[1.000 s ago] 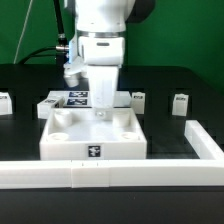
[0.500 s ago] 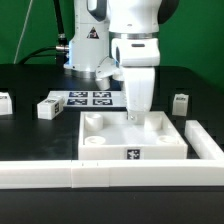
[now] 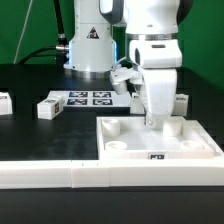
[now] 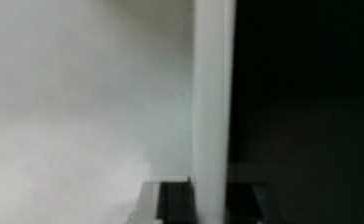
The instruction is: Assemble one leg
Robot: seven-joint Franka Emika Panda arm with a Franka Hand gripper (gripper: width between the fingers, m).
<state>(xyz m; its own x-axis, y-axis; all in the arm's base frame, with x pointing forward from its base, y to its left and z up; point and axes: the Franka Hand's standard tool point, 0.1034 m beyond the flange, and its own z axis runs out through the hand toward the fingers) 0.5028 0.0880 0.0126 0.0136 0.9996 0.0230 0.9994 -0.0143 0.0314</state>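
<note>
The large white square panel (image 3: 150, 143) with round corner sockets lies at the exterior view's right, in the corner of the white rail. My gripper (image 3: 153, 120) points straight down and is shut on the panel's far edge. In the wrist view the gripper (image 4: 211, 198) has its dark fingers (image 4: 175, 203) on either side of the panel's thin white wall (image 4: 213, 90). Two small white legs with tags stand at the exterior view's left (image 3: 47, 108) (image 3: 5, 101). Another leg (image 3: 182, 104) shows just to the right of my gripper.
A white L-shaped rail (image 3: 60, 176) runs along the front and up the right side, touching the panel. The marker board (image 3: 90, 97) lies behind the middle. The robot base stands at the back before a green wall.
My gripper has dragged the panel from the middle to the exterior view's right, up to the rail's corner. The legs at the left have not moved.
</note>
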